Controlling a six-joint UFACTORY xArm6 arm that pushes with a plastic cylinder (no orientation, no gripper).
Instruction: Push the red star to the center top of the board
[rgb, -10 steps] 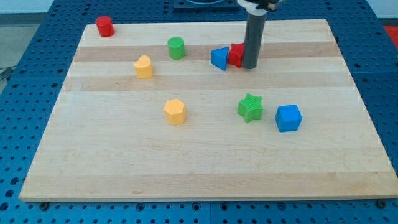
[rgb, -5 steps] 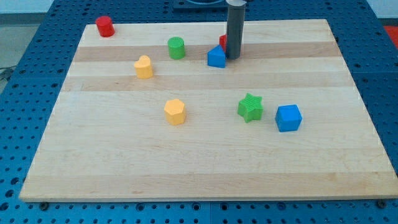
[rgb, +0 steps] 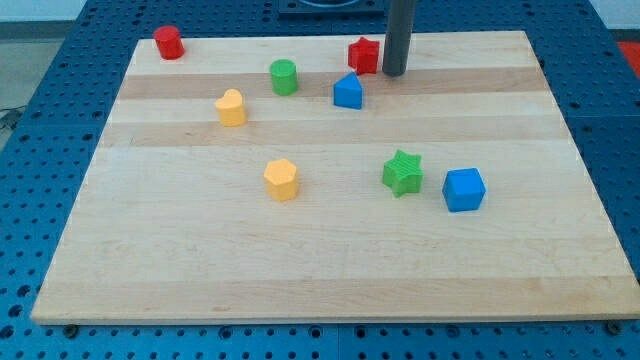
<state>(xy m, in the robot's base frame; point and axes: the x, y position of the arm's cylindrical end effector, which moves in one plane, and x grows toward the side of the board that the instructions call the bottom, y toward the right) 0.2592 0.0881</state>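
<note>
The red star (rgb: 363, 54) lies near the top edge of the wooden board (rgb: 330, 250), a little right of the middle. My tip (rgb: 393, 74) stands just to the star's right, close beside it; whether it touches cannot be told. A blue triangular block (rgb: 348, 92) lies just below the star, apart from it.
A red cylinder (rgb: 168, 42) sits at the top left corner. A green cylinder (rgb: 284, 77) and a yellow block (rgb: 231, 107) lie left of the blue one. Another yellow block (rgb: 282, 179), a green star (rgb: 403, 172) and a blue cube (rgb: 464, 189) lie lower down.
The red star has moved up and slightly left, from beside the blue block to near the top edge. My tip swung left then back right and upward. The blue block shifted slightly left.
</note>
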